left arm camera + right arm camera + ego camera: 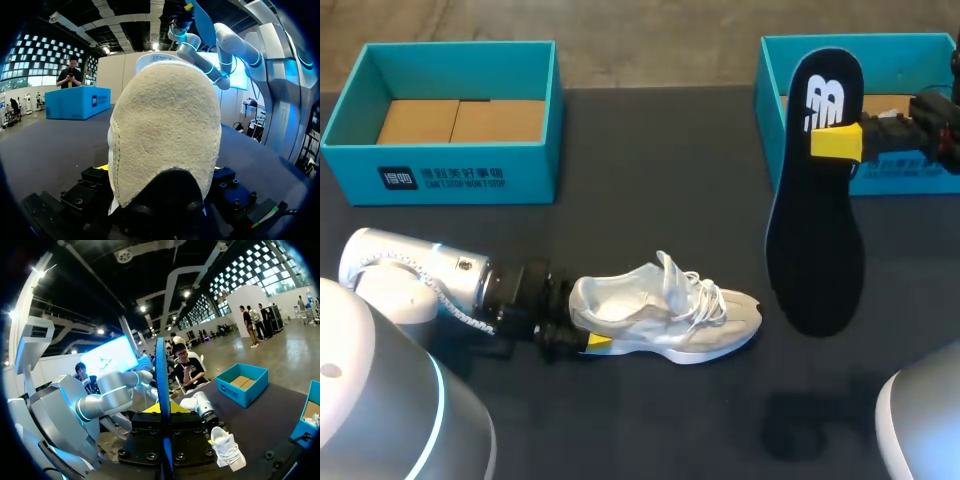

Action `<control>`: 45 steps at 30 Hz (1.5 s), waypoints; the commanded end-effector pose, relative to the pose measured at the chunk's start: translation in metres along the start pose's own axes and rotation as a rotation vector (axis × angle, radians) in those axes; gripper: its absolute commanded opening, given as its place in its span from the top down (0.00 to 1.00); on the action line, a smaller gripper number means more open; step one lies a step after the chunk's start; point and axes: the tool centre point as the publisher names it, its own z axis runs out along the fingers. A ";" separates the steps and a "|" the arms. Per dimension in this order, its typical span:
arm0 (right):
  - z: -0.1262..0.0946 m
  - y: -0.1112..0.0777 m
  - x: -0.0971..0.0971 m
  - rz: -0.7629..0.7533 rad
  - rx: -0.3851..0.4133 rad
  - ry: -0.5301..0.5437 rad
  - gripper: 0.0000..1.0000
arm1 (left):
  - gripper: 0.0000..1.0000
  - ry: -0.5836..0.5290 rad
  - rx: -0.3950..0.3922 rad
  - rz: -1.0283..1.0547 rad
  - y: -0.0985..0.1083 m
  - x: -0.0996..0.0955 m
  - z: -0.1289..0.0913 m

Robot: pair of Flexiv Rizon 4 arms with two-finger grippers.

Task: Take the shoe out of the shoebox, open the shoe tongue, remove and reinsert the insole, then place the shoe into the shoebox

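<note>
Fingers of the right gripper pinch the black foam insole, hanging just past the toe of the pale grey mesh sneaker; the left gripper clamps its heel. Gripped near one end, the insole could swing and miss the opening.

The dark table bears a teal cardboard left shoebox, a matching right shoebox (both open) and a pale laced sneaker

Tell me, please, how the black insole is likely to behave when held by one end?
Probably light: the right gripper holds the insole aloft by a pinch near one end. Likely fairly stiff: it looks straight, not drooping, and thin edge-on in the right wrist view.
</note>
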 end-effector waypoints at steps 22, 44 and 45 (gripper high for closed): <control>0.002 0.001 -0.002 0.001 0.003 0.001 1.00 | 0.00 0.034 -0.164 0.042 0.001 -0.001 -0.031; 0.002 0.001 -0.002 0.001 0.003 0.001 1.00 | 0.00 0.115 -0.560 0.089 -0.010 0.007 -0.075; 0.002 0.001 -0.002 0.001 0.003 0.001 1.00 | 0.00 0.112 -0.582 0.092 -0.010 0.007 -0.077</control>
